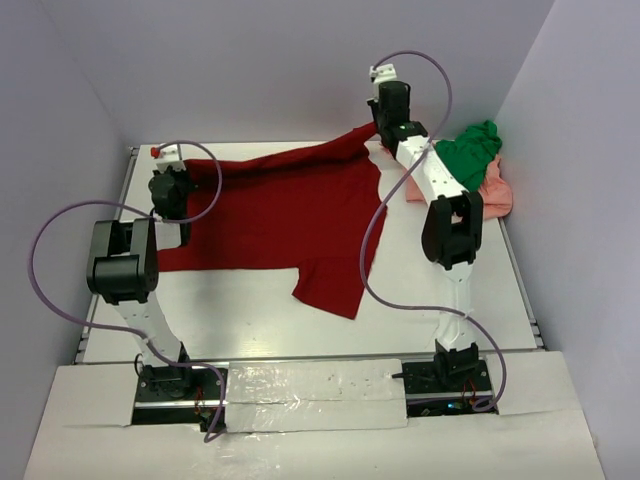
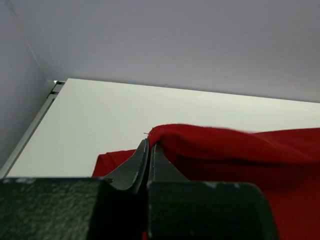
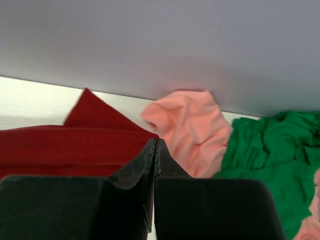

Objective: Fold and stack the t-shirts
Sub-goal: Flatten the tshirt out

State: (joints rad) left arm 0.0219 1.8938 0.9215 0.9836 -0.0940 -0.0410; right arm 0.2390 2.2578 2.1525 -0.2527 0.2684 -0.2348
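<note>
Red t-shirt (both ends pinched) on table

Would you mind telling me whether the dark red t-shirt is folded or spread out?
Spread out: the dark red t-shirt lies open across the table, far corners pinched by the left gripper and right gripper.

Looked over all three views for writing — nothing readable anywhere. No labels, brand marks, numbers or signs on the shirts, the arms or the counter.
</note>
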